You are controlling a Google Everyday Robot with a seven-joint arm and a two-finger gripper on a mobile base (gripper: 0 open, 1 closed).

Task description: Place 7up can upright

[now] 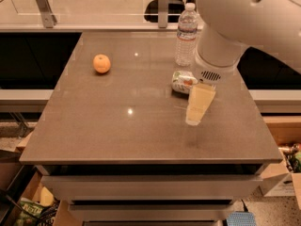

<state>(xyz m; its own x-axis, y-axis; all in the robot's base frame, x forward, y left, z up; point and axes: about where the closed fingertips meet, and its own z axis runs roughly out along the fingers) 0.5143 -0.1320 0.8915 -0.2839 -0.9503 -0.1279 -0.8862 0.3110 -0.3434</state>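
Evidently on its side, the 7up can (182, 81) lay on the table (117, 135) at eleven o'clock from the tool (194, 113), long axis roughly nine-to-three; the tool's state could not be told.

Legible text on the objects shown: none.
The can (184, 81), on its side on the table (117, 135), shows green and red label patches, but no word or number can be made out. The label on the bottle (186, 34) is also unreadable. The gripper (194, 118), just beside the can and nearer the camera, bears no readable mark.
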